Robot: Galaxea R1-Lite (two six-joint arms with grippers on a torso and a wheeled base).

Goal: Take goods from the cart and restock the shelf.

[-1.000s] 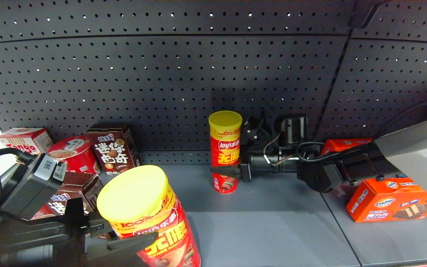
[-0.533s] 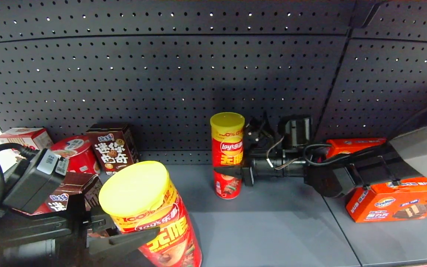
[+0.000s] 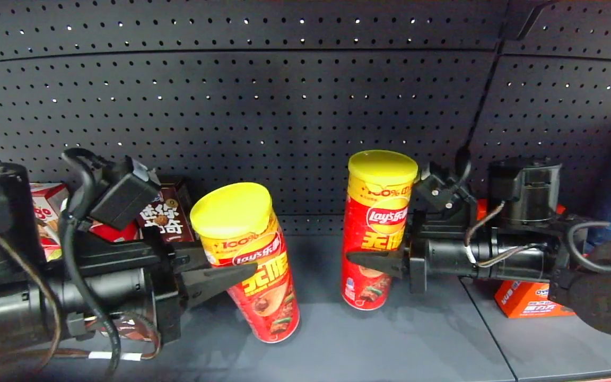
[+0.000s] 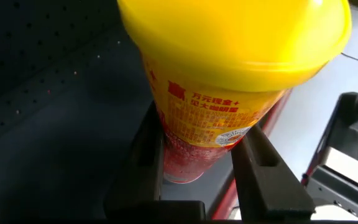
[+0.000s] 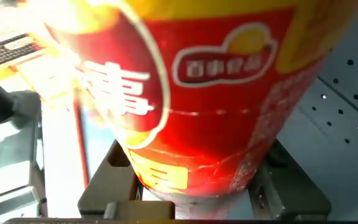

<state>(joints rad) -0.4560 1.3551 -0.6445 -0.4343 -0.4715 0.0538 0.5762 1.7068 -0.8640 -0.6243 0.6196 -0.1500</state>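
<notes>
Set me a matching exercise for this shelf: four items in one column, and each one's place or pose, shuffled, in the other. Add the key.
Items
1. left can
2. right can
3. orange box
4. brown box

Place or pose
A. far right, low behind the arm
B. upright
C. back left, by the wall
D. tilted

Pairs: 1-D, 2-B, 3-A, 4-C

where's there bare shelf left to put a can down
Bare shelf runs along the front edge, ahead of the left can and right can, and in the gap between them. More lies in front of the orange box. The back left corner is crowded with boxes.
</notes>
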